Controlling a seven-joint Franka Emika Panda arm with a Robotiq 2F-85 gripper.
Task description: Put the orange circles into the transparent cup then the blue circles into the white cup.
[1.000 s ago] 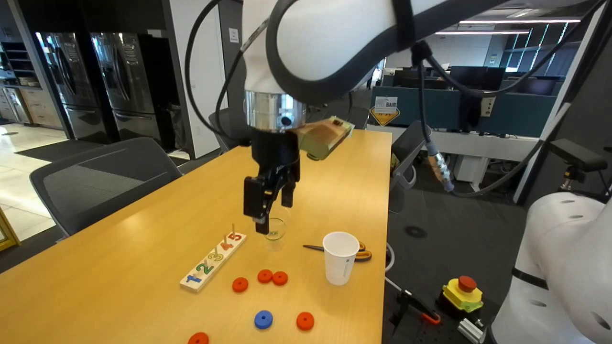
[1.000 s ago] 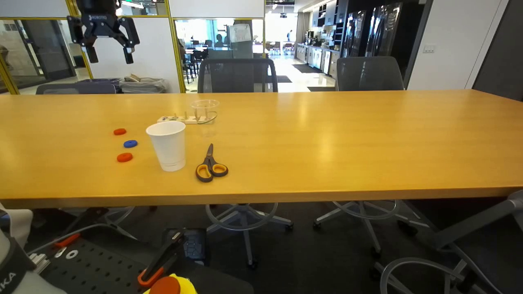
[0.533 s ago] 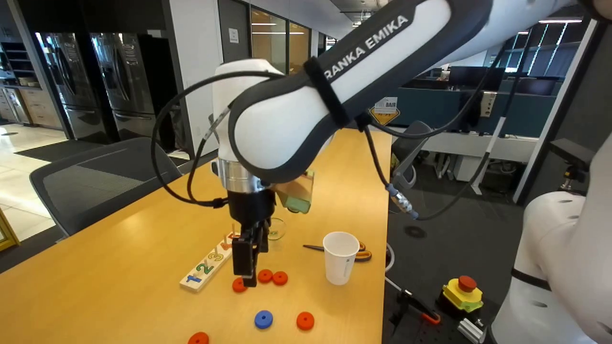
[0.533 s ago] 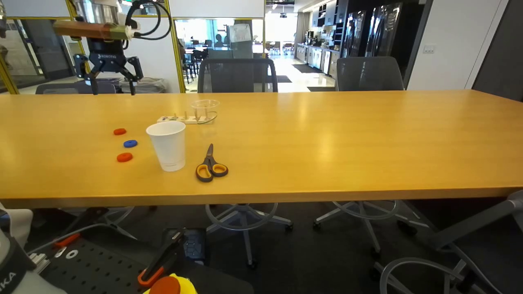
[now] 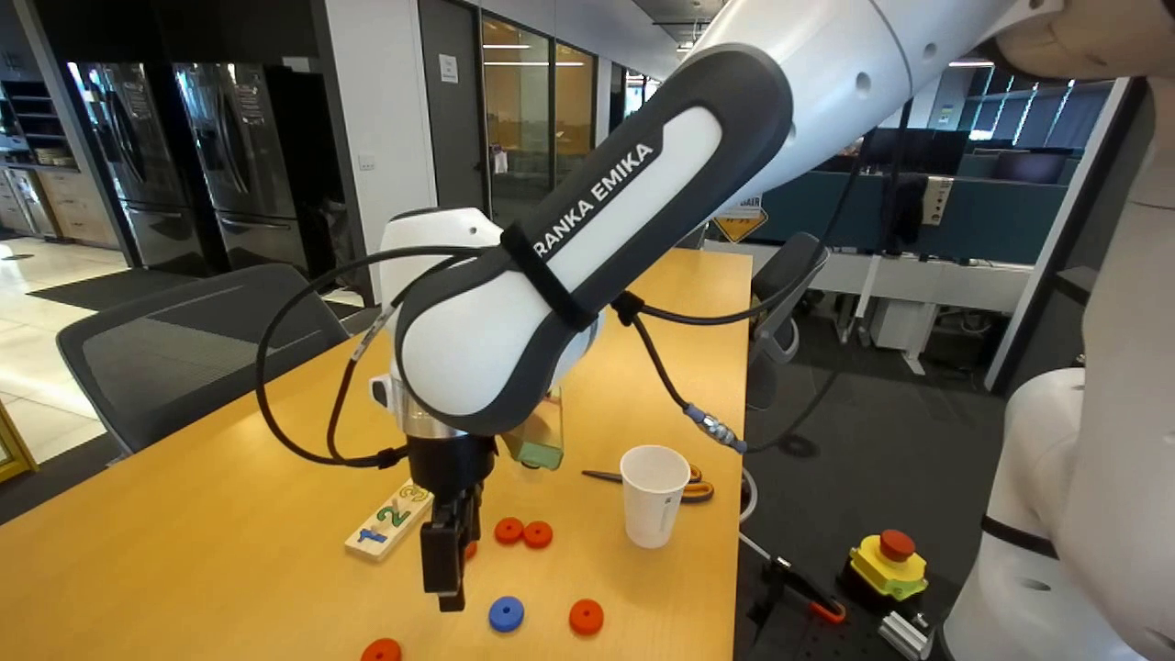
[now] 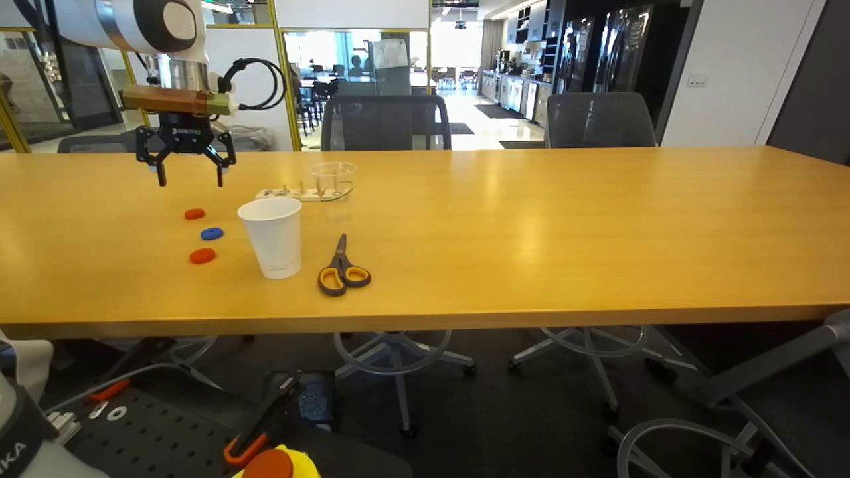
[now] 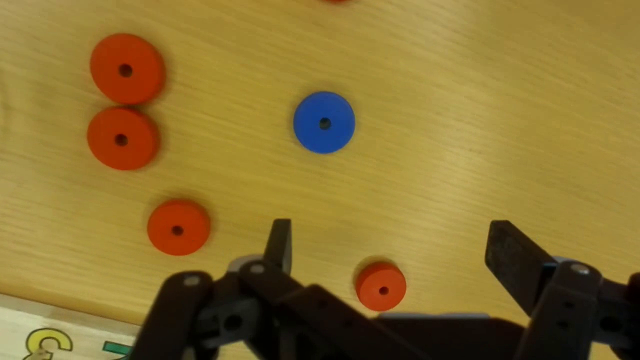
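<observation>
Jaws apart, numbered board (image 5: 389, 524) nearby

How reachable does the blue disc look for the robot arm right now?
Likely yes: the gripper is open and holds nothing, and in the wrist view nothing lies over or against the blue disc.

Lt. brown wooden table (image 6: 564, 232); on it: 5 flat red-orange round discs (image 7: 131, 60), 2 touching; 1 flat blue round disc (image 7: 320, 135) nearby; upright opaque white tapered cup (image 5: 653, 500) w/ grey/orange-handled scissors (image 6: 341, 269) just beside; small clear see-through tumbler (image 6: 335, 187) nr pale wooden numbered peg strip (image 5: 390, 521).
</observation>
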